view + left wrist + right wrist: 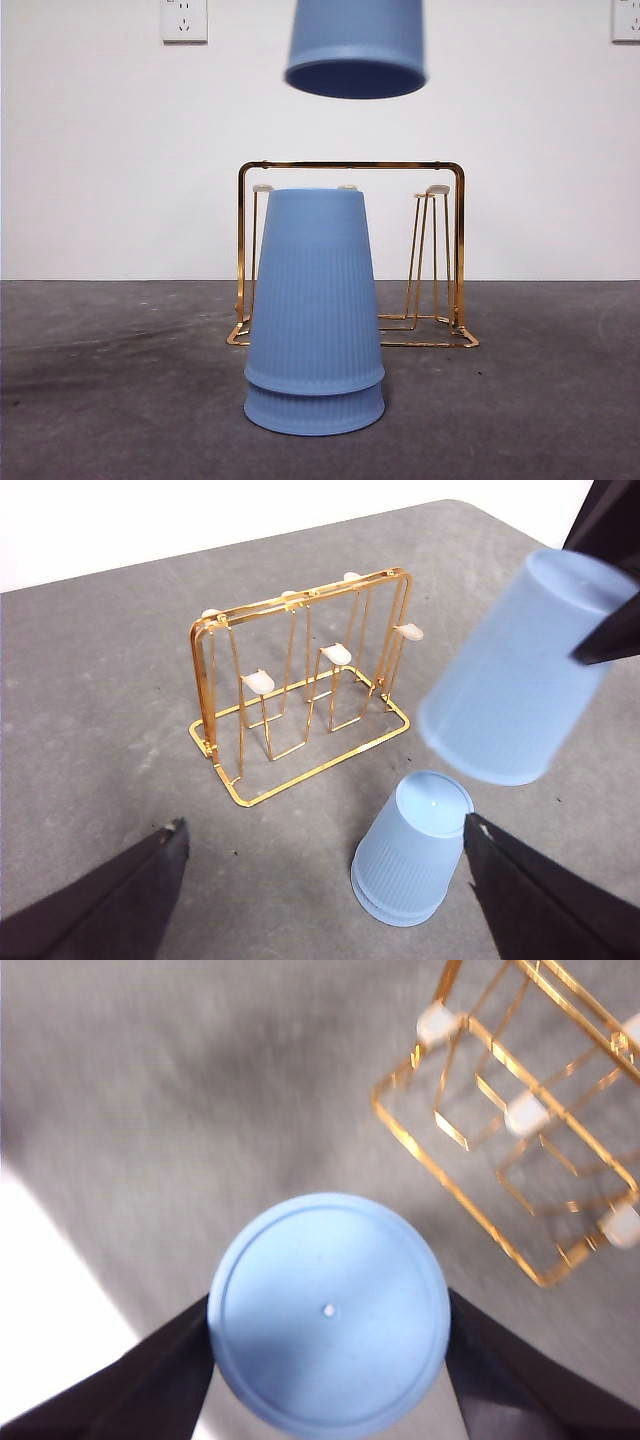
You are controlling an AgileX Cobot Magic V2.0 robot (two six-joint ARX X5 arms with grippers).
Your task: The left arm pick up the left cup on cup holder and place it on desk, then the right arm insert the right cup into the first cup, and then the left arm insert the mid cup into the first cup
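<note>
Two blue cups (315,320) stand nested upside down on the desk (120,380), in front of the gold cup holder (350,165). The holder's pegs (258,681) are all bare. A third blue cup (355,50) hangs mouth-down high above the stack. My right gripper (330,1310) is shut on it, one jaw on each side of its base. In the left wrist view this cup (510,670) floats tilted above the stack (410,850), held by the right gripper (600,630). My left gripper (325,900) stands open over the desk, with the stack beside one jaw and nothing held.
A white wall behind the desk carries two sockets (184,20) (625,20). In the right wrist view the holder (460,1192) lies off to one side and a pale area (40,1290) lies past the desk's edge.
</note>
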